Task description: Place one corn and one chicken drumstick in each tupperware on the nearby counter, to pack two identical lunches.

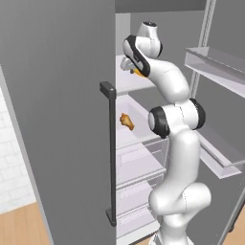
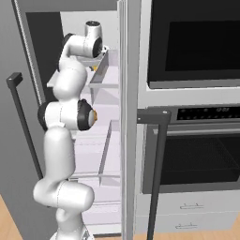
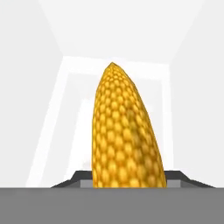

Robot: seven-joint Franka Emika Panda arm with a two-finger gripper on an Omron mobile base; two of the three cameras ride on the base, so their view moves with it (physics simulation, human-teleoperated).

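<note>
In the hand view, a yellow corn cob [image 3: 124,135] stands right in front of the camera. Its thick end sits low between the fingers and its pointed tip reaches away toward the white back wall of the fridge [image 3: 113,39]. The fingers themselves show dark on each side of the cob's base, and it sits firmly along the hand axis, so they appear clamped on it.

In the left base view, the white arm [image 1: 179,143] rises from the lower right and bends into the open fridge. The gripper [image 1: 134,69] is at the level of an upper shelf [image 1: 131,81], and a small yellow piece of the corn shows just under the hand. On the next shelf lower, a brown chicken drumstick [image 1: 127,121] lies alone, well apart from the gripper. The grey fridge door [image 1: 57,119] with its dark vertical handle [image 1: 111,153] stands at the left, and clear door bins [image 1: 215,62] hang at the right.

In the right base view, the hand is also inside the fridge, near a shelf, and a bit of yellow shows beside it. To the right of the fridge there is a built-in oven [image 2: 192,154] with a dark glass door, and pale drawers [image 2: 187,211] are under it.
</note>
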